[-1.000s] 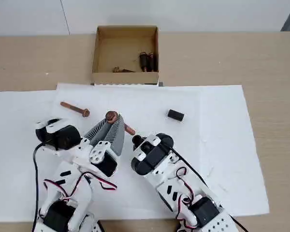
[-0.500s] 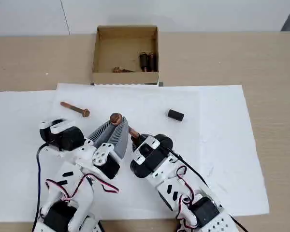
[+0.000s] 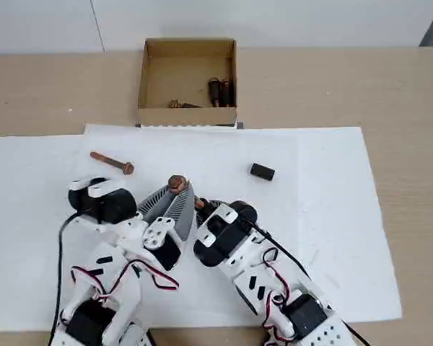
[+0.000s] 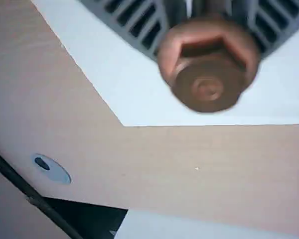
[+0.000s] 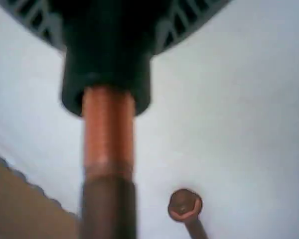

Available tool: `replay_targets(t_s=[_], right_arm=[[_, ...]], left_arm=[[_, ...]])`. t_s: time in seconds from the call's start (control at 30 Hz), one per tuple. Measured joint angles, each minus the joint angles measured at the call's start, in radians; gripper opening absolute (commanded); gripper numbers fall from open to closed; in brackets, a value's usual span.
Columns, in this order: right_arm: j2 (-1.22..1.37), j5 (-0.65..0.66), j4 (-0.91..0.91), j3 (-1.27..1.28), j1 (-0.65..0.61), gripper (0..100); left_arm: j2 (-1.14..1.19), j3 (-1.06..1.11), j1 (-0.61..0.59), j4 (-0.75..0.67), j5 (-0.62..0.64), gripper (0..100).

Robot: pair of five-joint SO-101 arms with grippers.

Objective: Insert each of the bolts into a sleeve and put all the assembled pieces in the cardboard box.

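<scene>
My left jaws clamp the bolt just behind its head, and my right jaws grip the sleeve. Both seem rigid and light, though the smooth shank could slip.

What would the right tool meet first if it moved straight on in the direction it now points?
The bolt: its shank already enters the sleeve that the right tool holds. Going on, it would probably press against the left tool, shut on the bolt's head, though heights are hard to judge.
</scene>
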Motion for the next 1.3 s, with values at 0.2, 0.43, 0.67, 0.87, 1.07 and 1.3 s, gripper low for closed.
replay_targets(t_s=[0.2, 0.43, 0.67, 0.87, 1.07, 1.3], right_arm=[[0.0, 0.054, -0.048, 0.0, 0.0, 0.4], [0.005, 0.109, -0.098, 0.0, 0.005, 0.4], [0.006, 0.115, -0.101, 0.0, 0.005, 0.4], [0.008, 0.117, -0.101, 0.002, 0.008, 0.4], [0.006, 0.115, -0.104, 0.002, 0.005, 0.4], [0.005, 0.117, -0.106, 0.002, 0.003, 0.4]], left_arm=[[0.0, 0.038, 0.055, 0.002, -0.015, 1], [-0.006, 0.098, 0.11, -0.006, -0.049, 1], [-0.009, 0.109, 0.11, -0.008, -0.078, 14], [-0.011, 0.129, 0.092, -0.008, -0.207, 23], [-0.009, 0.146, 0.005, -0.005, -0.325, 23], [-0.005, 0.143, -0.041, 0.011, -0.385, 23]])
